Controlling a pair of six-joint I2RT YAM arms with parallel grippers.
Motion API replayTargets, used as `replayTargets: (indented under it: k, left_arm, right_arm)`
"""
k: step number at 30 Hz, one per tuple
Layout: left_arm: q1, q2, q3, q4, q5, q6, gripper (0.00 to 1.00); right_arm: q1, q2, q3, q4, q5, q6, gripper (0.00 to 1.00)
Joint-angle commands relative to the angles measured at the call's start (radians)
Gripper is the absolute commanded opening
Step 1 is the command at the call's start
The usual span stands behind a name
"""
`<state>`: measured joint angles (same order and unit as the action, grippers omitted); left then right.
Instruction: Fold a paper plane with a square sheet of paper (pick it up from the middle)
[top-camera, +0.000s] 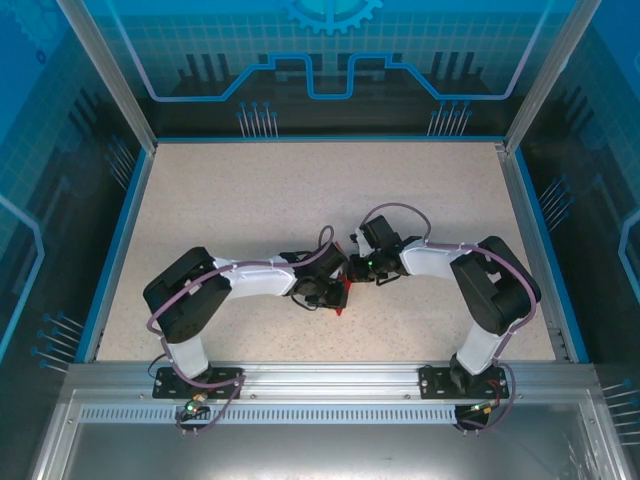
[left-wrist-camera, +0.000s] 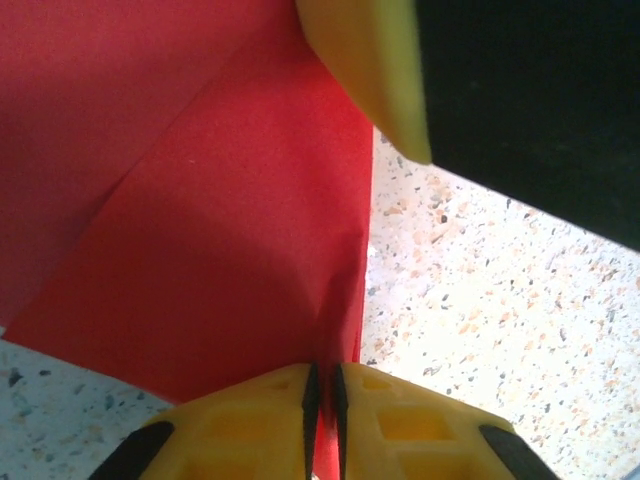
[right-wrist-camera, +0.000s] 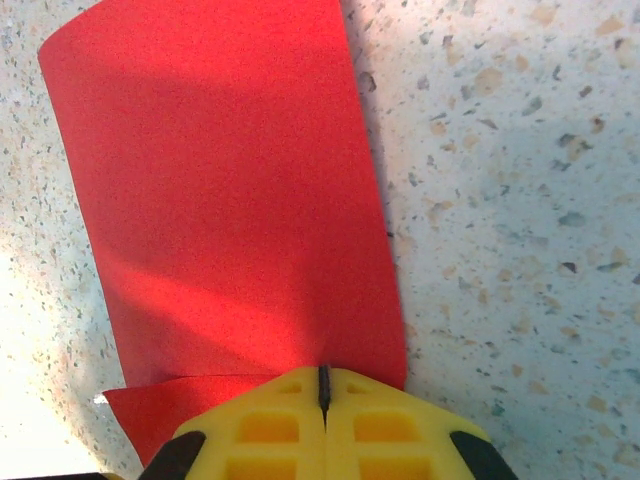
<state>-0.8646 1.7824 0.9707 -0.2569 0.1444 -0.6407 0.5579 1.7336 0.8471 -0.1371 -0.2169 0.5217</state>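
**A:** What are the jaws of the left gripper (left-wrist-camera: 322, 378) doing?

**B:** They are slightly open, with a thin edge of the red paper (left-wrist-camera: 230, 230) between them.

**A:** And the right gripper (right-wrist-camera: 323, 378)?

**B:** It is clenched tight, with its tips together at the paper's edge. I cannot tell whether any paper is caught between them.

**A:** Where is the paper?

**B:** It is on the table (right-wrist-camera: 500, 200), about the table's middle and a little toward its near edge. A slanting crease crosses it, with one flap folded over.

**A:** And further out?

**B:** Both arms reach in to the table's middle, and their wrists nearly meet there.
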Motion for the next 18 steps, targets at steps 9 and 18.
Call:
replayTargets:
  k: [9, 18]
  left_arm:
    - [-0.019, -0.051, 0.037, -0.092, -0.006, 0.045, 0.20]
    - [0.019, -0.044, 0.069, -0.042, 0.053, 0.046, 0.10]
  right_arm:
    - [-0.024, 0.065, -0.056, -0.141, 0.070, -0.021, 0.00]
    - [-0.026, 0.066, -0.060, -0.139, 0.066, -0.024, 0.00]
